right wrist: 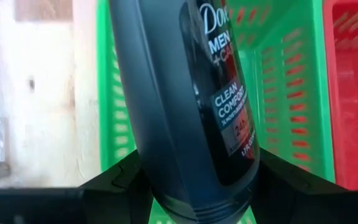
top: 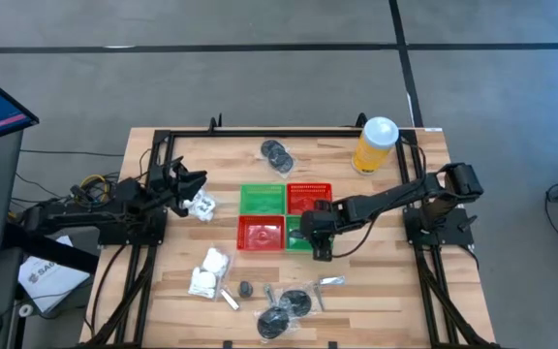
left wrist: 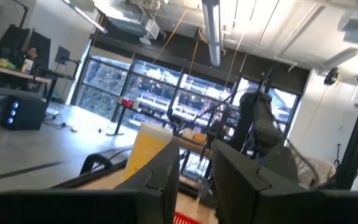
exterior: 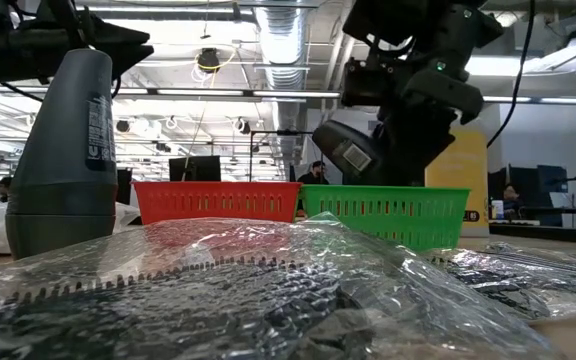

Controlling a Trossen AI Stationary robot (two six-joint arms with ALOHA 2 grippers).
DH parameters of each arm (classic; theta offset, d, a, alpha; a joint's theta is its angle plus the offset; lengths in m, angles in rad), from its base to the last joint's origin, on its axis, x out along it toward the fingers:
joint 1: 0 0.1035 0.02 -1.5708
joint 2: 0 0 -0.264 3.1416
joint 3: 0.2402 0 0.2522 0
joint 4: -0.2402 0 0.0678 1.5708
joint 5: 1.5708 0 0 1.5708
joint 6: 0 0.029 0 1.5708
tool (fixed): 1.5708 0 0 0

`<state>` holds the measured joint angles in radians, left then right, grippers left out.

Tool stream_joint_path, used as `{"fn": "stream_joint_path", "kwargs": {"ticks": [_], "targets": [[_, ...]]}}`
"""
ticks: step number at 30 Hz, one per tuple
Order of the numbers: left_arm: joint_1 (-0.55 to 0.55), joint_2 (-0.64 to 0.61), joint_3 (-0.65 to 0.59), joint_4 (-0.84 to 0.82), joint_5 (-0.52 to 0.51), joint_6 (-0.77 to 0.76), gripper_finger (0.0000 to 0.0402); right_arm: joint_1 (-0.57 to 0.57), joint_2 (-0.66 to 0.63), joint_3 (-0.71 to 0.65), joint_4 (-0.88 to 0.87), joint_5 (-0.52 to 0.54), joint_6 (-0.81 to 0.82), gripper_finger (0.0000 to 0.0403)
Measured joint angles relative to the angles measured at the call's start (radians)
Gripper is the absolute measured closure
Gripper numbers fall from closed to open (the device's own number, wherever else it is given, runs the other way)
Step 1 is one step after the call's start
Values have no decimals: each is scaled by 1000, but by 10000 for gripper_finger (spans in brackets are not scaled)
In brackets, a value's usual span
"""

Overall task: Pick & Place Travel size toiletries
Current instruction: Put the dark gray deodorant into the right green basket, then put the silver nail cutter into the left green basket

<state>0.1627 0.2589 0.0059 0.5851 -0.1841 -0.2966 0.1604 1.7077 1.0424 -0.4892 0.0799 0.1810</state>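
Note:
My right gripper (top: 316, 233) hangs over the near right green basket (top: 299, 238) of a square of four mesh baskets and is shut on a dark grey deodorant stick (right wrist: 185, 93). My left gripper (top: 198, 184) waits raised at the table's left, open, with nothing between its fingers (left wrist: 160, 177). A white packet (top: 202, 206) lies just beside it. More white packets (top: 210, 271), wrapped dark discs (top: 284, 312), thin tubes (top: 229, 297) and a second small grey stick (exterior: 63, 150) rest on the near part of the table. Two more discs (top: 277, 153) lie at the far edge. My right gripper pinches the stick between its two fingers, one on each of its narrow sides (right wrist: 143, 163), near the rounded end. The fingers slant steeply down, and the stick lies across them and juts out to one side. It is held low over the green basket (right wrist: 284, 93).
A tall yellow cup (top: 376, 143) with a white lid stands at the far right. The red baskets (top: 309, 197) (top: 260, 233) and the far green one (top: 262, 199) adjoin the near right green one. A black frame (top: 260, 132) rims the table.

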Motion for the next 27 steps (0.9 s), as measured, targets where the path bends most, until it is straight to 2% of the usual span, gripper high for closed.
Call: {"fn": "stream_joint_path", "kwargs": {"ticks": [5,10,13,27], "targets": [[0,12,0,13,0,0,314,-2,-1,0,4,0,0,212],[0,16,0,18,-1,0,314,-12,-1,0,5,0,2,169],[0,18,0,20,-1,0,314,-19,-1,0,5,3,3,162],[0,17,0,24,-1,0,314,-26,-1,0,7,3,-5,237]]}}
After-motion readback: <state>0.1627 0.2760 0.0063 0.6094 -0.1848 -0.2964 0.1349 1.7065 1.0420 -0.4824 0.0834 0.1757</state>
